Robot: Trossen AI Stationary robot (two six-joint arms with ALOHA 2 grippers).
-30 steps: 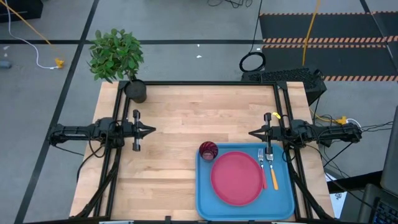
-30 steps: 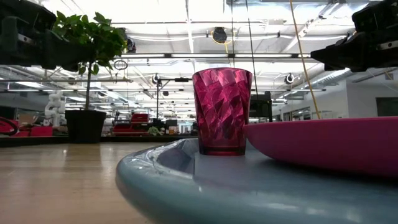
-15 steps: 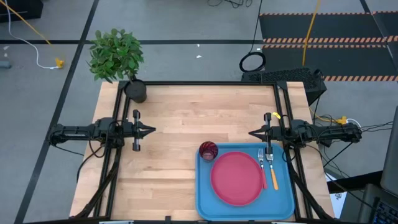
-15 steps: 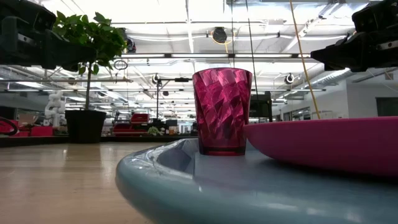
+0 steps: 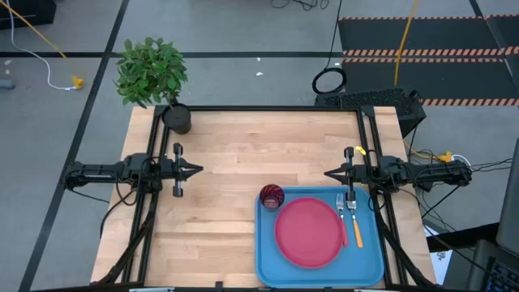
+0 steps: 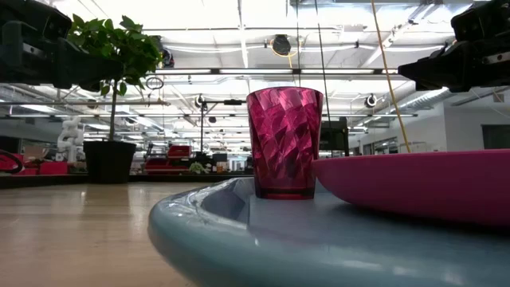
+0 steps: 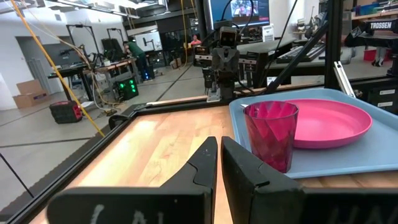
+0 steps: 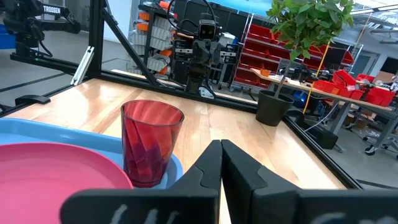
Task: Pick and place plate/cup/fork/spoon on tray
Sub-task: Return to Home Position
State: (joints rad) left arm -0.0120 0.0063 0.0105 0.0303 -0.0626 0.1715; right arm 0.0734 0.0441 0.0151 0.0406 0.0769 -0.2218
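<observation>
The light-blue tray point(image 5: 268, 264) lies at the table's near right. On it rest the pinkish-red plate point(image 5: 308, 232), the dark red cup point(image 5: 272, 196) upright at the tray's far left corner, and the fork point(image 5: 341, 206) and the orange-handled spoon point(image 5: 355, 225) side by side right of the plate. My left gripper point(image 5: 198, 170) hovers shut and empty at the table's left. My right gripper point(image 5: 328, 173) hovers shut and empty just beyond the tray's far edge. The cup also shows in the left wrist view point(image 7: 270, 134) and the right wrist view point(image 8: 151, 142).
A potted plant point(image 5: 175, 118) stands at the table's far left corner. Black frame rails run along the table's left, right and far edges. Bare wood lies between the two grippers and left of the tray.
</observation>
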